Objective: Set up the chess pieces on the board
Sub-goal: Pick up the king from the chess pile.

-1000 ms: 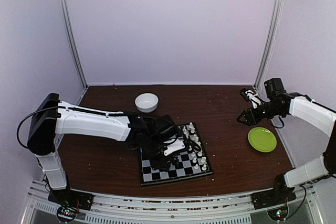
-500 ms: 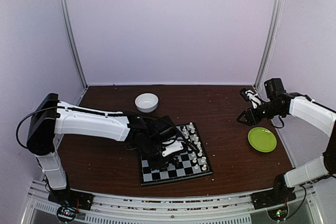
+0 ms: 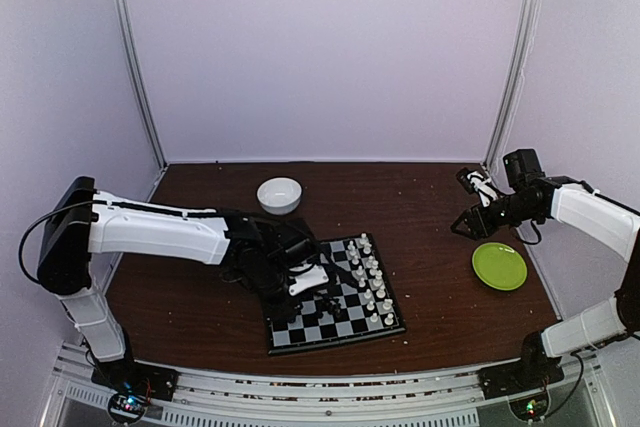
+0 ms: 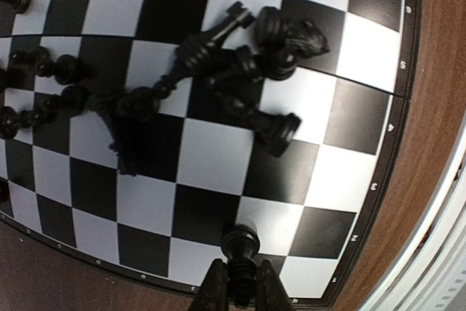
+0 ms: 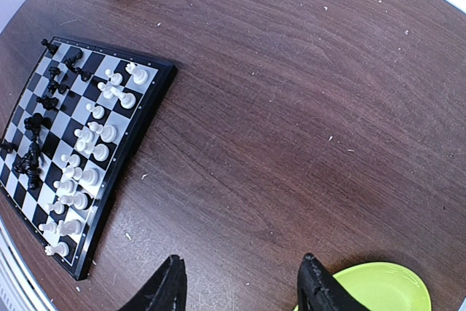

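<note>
Brown tabletop (image 5: pixel 291 107) bears the board (image 4: pixel 211 158), where the left hand (image 4: pixel 241 283) pinches an upright black piece (image 4: pixel 240 244); right hand (image 5: pixel 240 285) gapes.

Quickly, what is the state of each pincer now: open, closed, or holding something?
Left pincer: closed on a black chess piece.
Right pincer: open, holding nothing.

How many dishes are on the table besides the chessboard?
2. A white bowl sits on the far side, behind the board's far left corner. A green plate lies to the board's right. The left arm could hide more.
</note>
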`<action>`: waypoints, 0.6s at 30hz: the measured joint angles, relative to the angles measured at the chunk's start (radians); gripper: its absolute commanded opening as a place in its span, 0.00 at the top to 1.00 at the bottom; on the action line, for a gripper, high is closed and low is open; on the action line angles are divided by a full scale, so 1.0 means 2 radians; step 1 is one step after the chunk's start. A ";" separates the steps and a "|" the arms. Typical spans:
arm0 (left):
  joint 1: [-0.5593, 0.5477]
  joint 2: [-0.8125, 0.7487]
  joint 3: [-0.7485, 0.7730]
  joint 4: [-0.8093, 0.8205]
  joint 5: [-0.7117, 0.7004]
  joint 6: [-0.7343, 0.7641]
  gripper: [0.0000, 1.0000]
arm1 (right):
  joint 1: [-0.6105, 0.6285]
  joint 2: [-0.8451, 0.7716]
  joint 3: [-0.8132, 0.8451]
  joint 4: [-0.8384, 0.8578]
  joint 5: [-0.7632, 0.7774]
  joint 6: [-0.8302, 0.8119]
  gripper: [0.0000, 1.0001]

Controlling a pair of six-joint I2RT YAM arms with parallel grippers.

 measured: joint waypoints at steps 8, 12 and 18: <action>0.040 -0.016 0.000 0.000 -0.007 0.008 0.91 | 0.000 0.000 0.000 0.000 0.000 0.000 0.47; 0.065 -0.017 -0.001 -0.001 -0.010 0.011 0.91 | 0.000 0.000 0.000 0.000 0.000 0.000 0.47; 0.086 -0.017 -0.002 -0.001 -0.013 0.013 0.91 | 0.000 0.001 0.000 0.000 0.000 0.000 0.47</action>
